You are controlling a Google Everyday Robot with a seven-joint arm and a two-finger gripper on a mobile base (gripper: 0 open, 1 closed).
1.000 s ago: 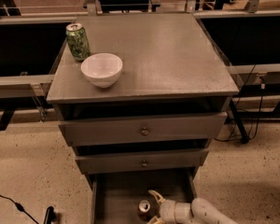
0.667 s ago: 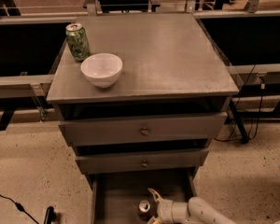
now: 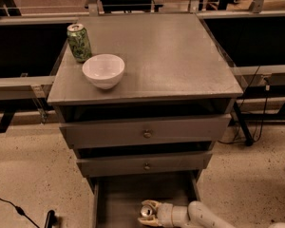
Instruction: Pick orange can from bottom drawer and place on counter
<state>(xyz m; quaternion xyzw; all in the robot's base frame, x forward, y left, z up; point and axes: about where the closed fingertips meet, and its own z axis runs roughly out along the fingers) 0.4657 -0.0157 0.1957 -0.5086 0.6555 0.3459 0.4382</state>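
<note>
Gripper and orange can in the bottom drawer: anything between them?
Nothing shows between them. In the camera view the gripper is down in the bottom drawer, directly at the orange can, with no gap visible.

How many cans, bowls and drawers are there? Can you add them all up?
Cans: 2, the green can on the counter and the orange can in the bottom drawer.
Bowls: 1, the white bowl.
Drawers: 3, top drawer, middle drawer, bottom drawer.
Grippers: 1, the gripper at the orange can.
Total: 7.
</note>
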